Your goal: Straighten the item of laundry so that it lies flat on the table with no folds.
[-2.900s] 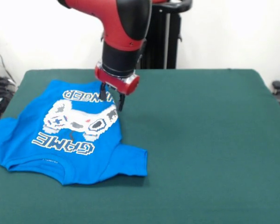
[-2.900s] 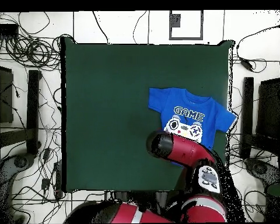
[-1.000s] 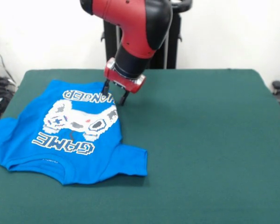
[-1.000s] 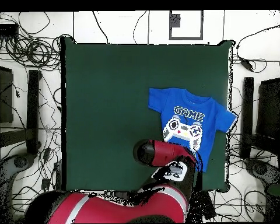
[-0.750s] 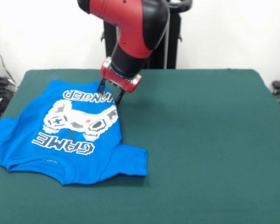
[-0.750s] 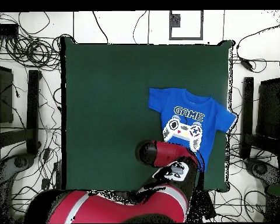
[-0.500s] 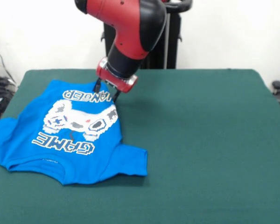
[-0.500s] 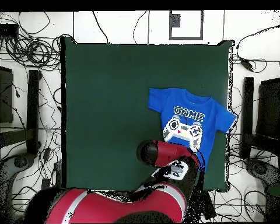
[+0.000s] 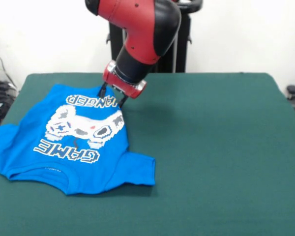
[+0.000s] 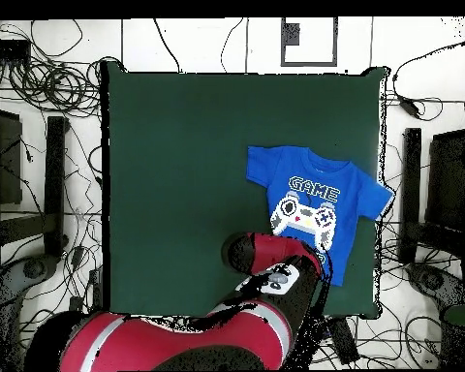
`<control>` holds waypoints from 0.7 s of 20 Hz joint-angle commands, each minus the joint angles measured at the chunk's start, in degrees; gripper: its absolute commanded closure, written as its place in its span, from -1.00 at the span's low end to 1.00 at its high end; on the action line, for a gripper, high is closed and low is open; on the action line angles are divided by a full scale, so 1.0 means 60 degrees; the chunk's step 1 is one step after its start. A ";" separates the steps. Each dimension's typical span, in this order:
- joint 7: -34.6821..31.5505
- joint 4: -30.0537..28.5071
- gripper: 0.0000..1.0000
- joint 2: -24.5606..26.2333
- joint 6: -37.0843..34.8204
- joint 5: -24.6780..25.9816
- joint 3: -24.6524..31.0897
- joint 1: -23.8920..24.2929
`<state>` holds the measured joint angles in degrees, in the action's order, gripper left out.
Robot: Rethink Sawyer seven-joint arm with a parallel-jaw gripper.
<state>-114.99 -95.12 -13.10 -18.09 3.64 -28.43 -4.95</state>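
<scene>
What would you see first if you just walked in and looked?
The bright blue T-shirt with its white game-controller print, lying near one side edge of the dark green table. Then the big red and black arm, reaching down so its gripper hangs open over the shirt's hem end, nearest the robot.

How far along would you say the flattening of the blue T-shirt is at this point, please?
Mostly done: the T-shirt lies print-up and spread on the table, both sleeves out. In hand: the tool sits open at the hem near the lettering, gripping nothing. Left: the body edge below the tool looks tucked under, and one sleeve hangs over the table's side.
</scene>
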 commanded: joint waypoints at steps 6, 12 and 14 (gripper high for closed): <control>-0.1825 0.0783 -1.00 0.0782 0.0461 -0.0509 0.0524 -0.0140; -0.1722 0.0566 1.00 0.0579 0.0490 -0.0575 0.0889 0.0329; -0.1698 0.0559 1.00 0.0601 0.0648 -0.0519 0.0891 0.0352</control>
<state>-114.99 -94.86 -12.54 -17.96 3.57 -28.48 -4.02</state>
